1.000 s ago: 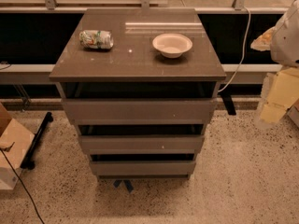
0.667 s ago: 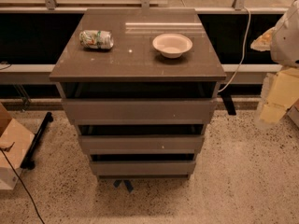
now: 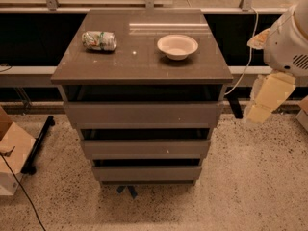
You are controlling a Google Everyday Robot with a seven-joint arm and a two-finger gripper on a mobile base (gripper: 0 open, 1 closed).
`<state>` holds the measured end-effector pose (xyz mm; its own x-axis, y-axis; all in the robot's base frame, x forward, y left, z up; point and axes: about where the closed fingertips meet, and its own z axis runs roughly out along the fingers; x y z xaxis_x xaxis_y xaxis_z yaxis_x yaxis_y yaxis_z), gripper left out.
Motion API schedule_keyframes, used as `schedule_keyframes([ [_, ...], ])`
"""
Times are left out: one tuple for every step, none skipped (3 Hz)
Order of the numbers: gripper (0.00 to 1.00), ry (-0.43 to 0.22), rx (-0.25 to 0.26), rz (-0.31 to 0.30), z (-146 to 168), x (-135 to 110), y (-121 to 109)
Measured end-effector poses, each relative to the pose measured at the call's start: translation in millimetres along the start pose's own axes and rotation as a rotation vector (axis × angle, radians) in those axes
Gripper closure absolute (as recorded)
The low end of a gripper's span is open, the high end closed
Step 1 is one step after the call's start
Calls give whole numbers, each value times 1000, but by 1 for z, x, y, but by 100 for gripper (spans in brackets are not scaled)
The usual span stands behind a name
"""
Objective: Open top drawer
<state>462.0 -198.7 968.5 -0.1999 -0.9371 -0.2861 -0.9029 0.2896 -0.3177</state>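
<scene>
The top drawer (image 3: pixel 143 113) is the widest-looking of three grey-brown, handle-less fronts in a cabinet at the middle of the camera view. A dark gap shows between its front and the cabinet top (image 3: pixel 110 64). None of its inside shows. Two matching drawers (image 3: pixel 145 148) sit below it. My gripper (image 3: pixel 263 100), a cream-coloured end on a white arm, hangs at the right of the cabinet at about the top drawer's height. It is apart from the drawer and holds nothing that I can see.
A crushed can (image 3: pixel 99 40) and a white bowl (image 3: pixel 177 46) rest on the cabinet top. A cable (image 3: pixel 243 66) hangs at the right rear. A cardboard box (image 3: pixel 12 150) and a black bar (image 3: pixel 39 141) lie on the speckled floor at the left.
</scene>
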Motion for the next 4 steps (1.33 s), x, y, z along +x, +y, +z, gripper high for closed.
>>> schedule_keyframes([
  [0,23,-5,-11,3,0,3],
  [0,41,-9,-15,32,-2,6],
  [0,32,-25,-7,75,-1,4],
  [0,0,-42,13,132,3,-5],
])
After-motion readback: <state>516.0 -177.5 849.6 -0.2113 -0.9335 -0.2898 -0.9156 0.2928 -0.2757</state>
